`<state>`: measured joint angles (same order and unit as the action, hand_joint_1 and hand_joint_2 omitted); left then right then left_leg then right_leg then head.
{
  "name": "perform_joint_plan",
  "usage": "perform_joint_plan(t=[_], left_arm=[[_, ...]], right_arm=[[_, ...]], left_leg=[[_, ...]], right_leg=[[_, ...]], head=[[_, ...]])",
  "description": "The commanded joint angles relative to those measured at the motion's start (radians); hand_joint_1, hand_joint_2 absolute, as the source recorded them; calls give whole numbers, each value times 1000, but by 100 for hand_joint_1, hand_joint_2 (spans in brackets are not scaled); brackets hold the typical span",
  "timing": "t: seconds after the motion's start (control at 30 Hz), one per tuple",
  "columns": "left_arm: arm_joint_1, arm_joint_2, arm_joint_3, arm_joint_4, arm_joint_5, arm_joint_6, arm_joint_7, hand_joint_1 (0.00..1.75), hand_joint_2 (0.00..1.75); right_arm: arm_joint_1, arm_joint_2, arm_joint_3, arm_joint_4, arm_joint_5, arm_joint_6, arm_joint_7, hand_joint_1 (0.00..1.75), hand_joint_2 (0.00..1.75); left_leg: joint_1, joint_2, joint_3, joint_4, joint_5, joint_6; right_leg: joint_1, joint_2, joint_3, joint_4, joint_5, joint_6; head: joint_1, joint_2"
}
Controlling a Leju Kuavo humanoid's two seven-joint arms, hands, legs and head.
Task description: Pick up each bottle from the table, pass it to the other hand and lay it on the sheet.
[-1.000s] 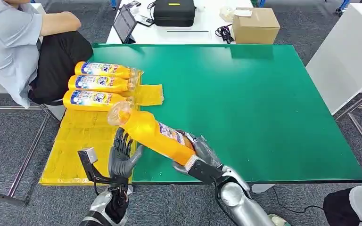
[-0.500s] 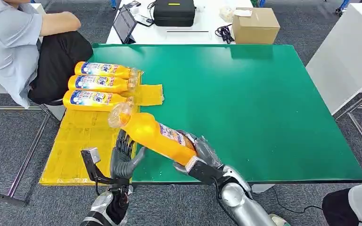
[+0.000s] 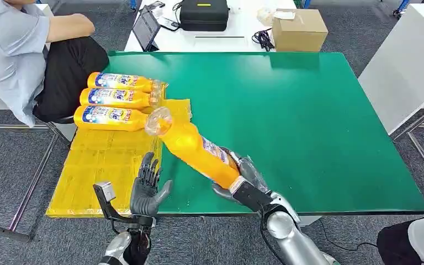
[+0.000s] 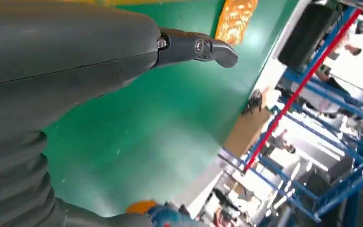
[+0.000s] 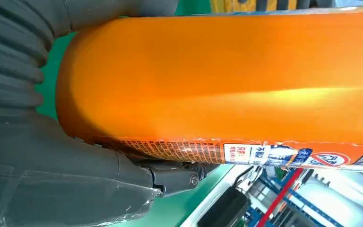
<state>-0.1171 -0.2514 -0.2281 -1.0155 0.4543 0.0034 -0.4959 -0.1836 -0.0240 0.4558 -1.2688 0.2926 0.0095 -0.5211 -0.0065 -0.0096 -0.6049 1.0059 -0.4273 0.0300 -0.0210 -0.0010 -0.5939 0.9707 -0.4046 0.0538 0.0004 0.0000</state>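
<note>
My right hand (image 3: pixel 242 178) grips the base end of an orange bottle (image 3: pixel 197 149) and holds it tilted above the green table (image 3: pixel 309 121), clear cap pointing up and toward the sheet. The right wrist view shows the orange bottle (image 5: pixel 227 75) pressed against my palm and thumb. My left hand (image 3: pixel 146 186) is raised near the table's front edge, fingers spread and holding nothing, a short gap left of the bottle. Three more orange bottles (image 3: pixel 116 99) lie side by side at the far end of the yellow sheet (image 3: pixel 96 171).
A seated person (image 3: pixel 16 49) is at the far left beside the sheet. Behind the green table, a white table carries a tablet (image 3: pixel 146 27), a black case (image 3: pixel 203 15) and a cardboard box (image 3: pixel 299 28). A white cabinet (image 3: pixel 408 66) stands at the right.
My right hand has swung the bottle more upright, its cap moving right and away from my left hand. My left hand dropped back slightly toward the table's front edge.
</note>
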Motion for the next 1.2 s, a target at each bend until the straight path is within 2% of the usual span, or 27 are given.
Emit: perform_joint_plan(t=[0.03,0.3,0.33,0.47,0.73,1.2], left_arm=[[23,37,-23,-9,-17,-72,5,0,175],[8,40,-30,16,-6,-116,27,0,175],[12,20,0,23,96,-197,97,0,175],[-7,36,-79,-6,51,-174,84,0,175],[-71,25,-147,30,46,-138,97,0,175],[-95,23,-155,54,45,-125,92,0,175]], right_arm=[[-9,-8,-55,13,-1,10,-7,175,175],[-18,7,-52,54,3,25,-7,175,175],[-24,9,-50,66,3,32,-6,175,175],[-54,21,-19,121,30,30,-4,175,175],[-99,51,70,238,84,15,18,175,175],[-109,54,94,247,99,8,20,175,175]], left_leg=[[1,2,4,0,-2,-2],[1,1,3,-1,-1,-1],[2,1,5,0,-2,-2],[1,2,3,0,-1,-1],[2,3,4,0,-2,-2],[1,1,2,0,-1,-1]], right_leg=[[1,1,3,0,-1,-2],[1,0,2,-1,0,-2],[2,1,5,-1,-1,-3],[1,1,2,0,0,-2],[2,2,4,-1,0,-3],[1,0,2,-1,0,-2]], head=[[0,0],[0,0],[0,0],[0,0],[0,0],[0,0]])
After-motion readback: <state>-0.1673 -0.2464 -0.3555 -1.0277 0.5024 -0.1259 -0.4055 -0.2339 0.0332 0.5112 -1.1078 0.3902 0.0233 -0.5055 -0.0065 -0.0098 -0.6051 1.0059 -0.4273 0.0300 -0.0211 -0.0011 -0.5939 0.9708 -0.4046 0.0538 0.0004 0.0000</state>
